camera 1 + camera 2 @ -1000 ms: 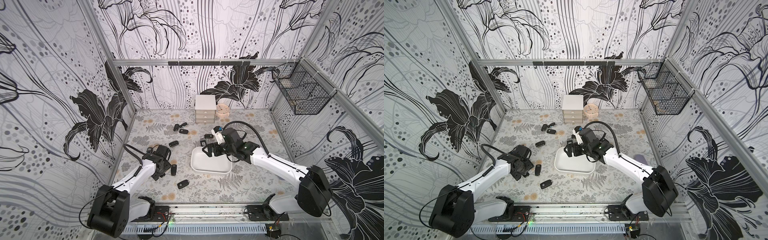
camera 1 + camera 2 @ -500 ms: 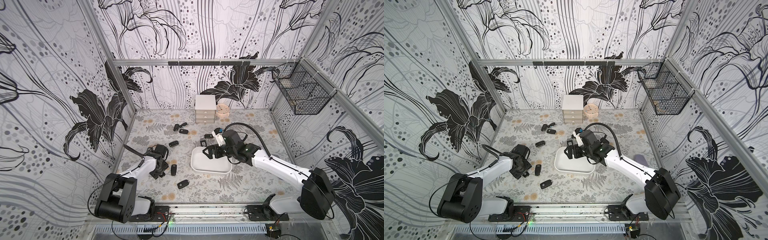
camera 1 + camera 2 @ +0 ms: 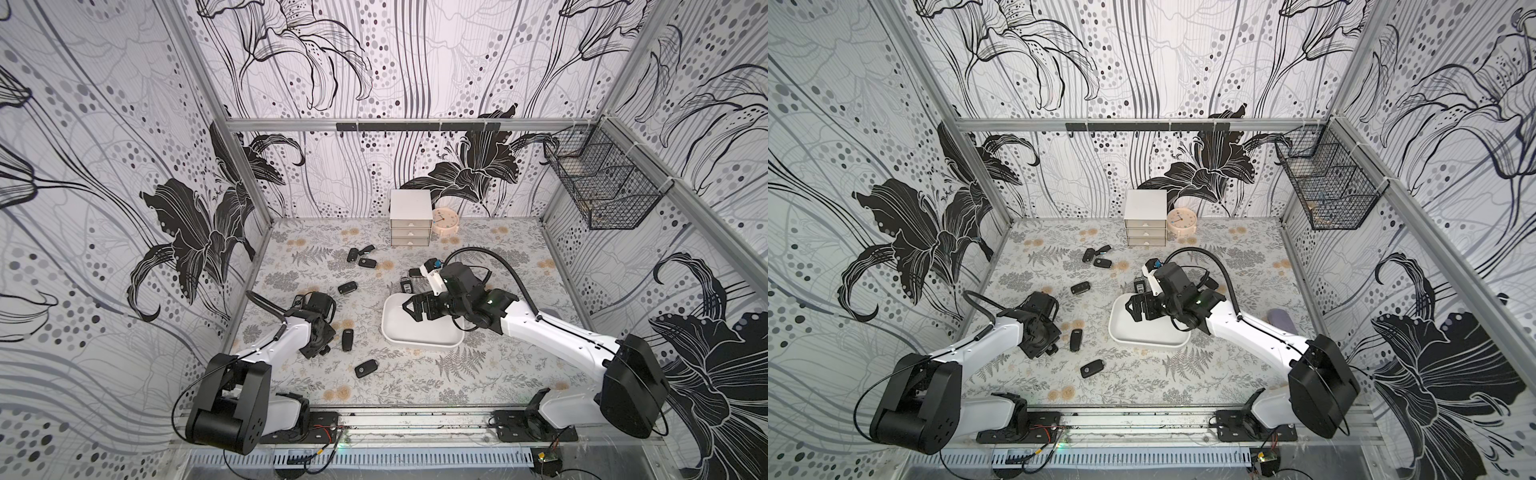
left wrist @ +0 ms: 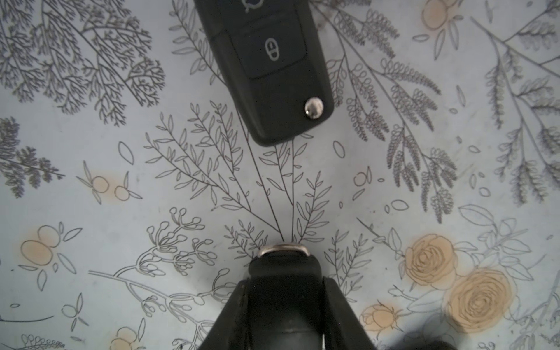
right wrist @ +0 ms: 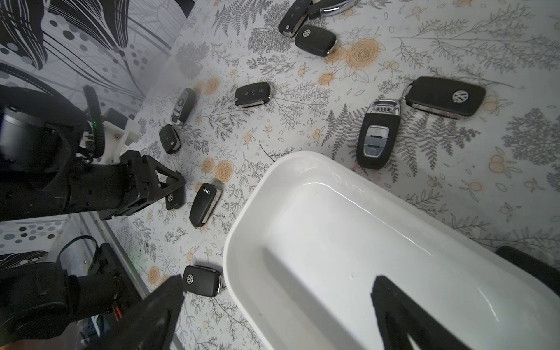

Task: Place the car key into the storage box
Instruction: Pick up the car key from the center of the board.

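My left gripper [image 4: 285, 291] is shut on a black car key [image 4: 283, 266] with a metal loop at its tip. It holds the key low at the table, left of the storage box, in both top views [image 3: 319, 348] [image 3: 1045, 347]. The right wrist view shows that key's logo face [image 5: 173, 198] between the left fingers. The storage box [image 3: 419, 338] [image 3: 1142, 334] [image 5: 333, 227] is a shallow white tray with nothing in it. My right gripper [image 3: 409, 309] [image 5: 277, 300] hangs open over the box's left end, holding nothing.
Several other black car keys lie loose on the floral table: one beside the left gripper [image 3: 347, 338] [image 4: 272, 69], one nearer the front [image 3: 365, 368], others behind the box [image 3: 406, 286]. A white drawer cabinet [image 3: 409, 224] and clock [image 3: 445, 220] stand at the back; a wire basket [image 3: 598, 187] hangs right.
My left gripper has closed on the car key, and its arm has drawn in a little. The right gripper stays open over the box, hardly moved.
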`<action>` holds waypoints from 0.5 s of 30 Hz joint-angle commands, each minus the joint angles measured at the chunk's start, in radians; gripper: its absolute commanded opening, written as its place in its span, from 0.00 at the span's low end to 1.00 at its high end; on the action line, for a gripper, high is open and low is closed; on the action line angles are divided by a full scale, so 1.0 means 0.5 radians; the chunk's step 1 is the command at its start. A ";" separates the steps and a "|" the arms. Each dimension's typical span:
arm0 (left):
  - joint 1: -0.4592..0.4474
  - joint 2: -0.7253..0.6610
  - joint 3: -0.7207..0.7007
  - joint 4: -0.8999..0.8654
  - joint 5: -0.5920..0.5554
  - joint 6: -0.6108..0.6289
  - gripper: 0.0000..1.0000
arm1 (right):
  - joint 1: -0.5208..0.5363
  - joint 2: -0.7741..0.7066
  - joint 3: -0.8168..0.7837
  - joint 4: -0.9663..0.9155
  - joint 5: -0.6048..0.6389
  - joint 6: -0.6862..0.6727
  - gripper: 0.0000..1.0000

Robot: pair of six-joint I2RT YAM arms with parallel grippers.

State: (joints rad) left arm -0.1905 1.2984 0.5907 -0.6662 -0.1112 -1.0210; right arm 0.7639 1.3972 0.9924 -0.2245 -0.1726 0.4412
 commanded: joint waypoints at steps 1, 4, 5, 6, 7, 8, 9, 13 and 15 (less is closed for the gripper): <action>-0.033 -0.098 -0.007 -0.091 -0.016 0.072 0.27 | 0.009 0.019 -0.003 0.002 0.036 0.050 1.00; -0.094 -0.174 0.065 -0.211 -0.069 0.067 0.27 | 0.010 0.028 -0.023 0.052 0.017 0.094 1.00; -0.131 -0.196 0.100 -0.248 -0.086 0.065 0.27 | 0.009 0.030 -0.032 0.074 0.008 0.112 1.00; -0.164 -0.215 0.140 -0.281 -0.099 0.065 0.27 | 0.009 0.031 -0.045 0.092 0.012 0.129 1.00; -0.194 -0.226 0.181 -0.314 -0.110 0.067 0.26 | 0.010 0.027 -0.051 0.101 0.013 0.138 1.00; -0.231 -0.230 0.231 -0.346 -0.127 0.077 0.26 | 0.012 0.025 -0.062 0.116 0.019 0.143 1.00; -0.269 -0.230 0.284 -0.376 -0.148 0.087 0.26 | 0.012 0.014 -0.077 0.132 0.030 0.153 1.00; -0.400 -0.163 0.489 -0.379 -0.190 0.169 0.26 | 0.011 -0.056 -0.152 0.188 0.096 0.203 1.00; -0.490 -0.098 0.616 -0.385 -0.218 0.196 0.26 | 0.010 -0.111 -0.225 0.268 0.105 0.227 1.00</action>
State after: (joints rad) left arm -0.3950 1.2171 0.8261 -0.8413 -0.1730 -0.9676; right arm 0.7639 1.3903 0.9169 -0.1482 -0.1482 0.5201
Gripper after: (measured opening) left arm 0.357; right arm 0.999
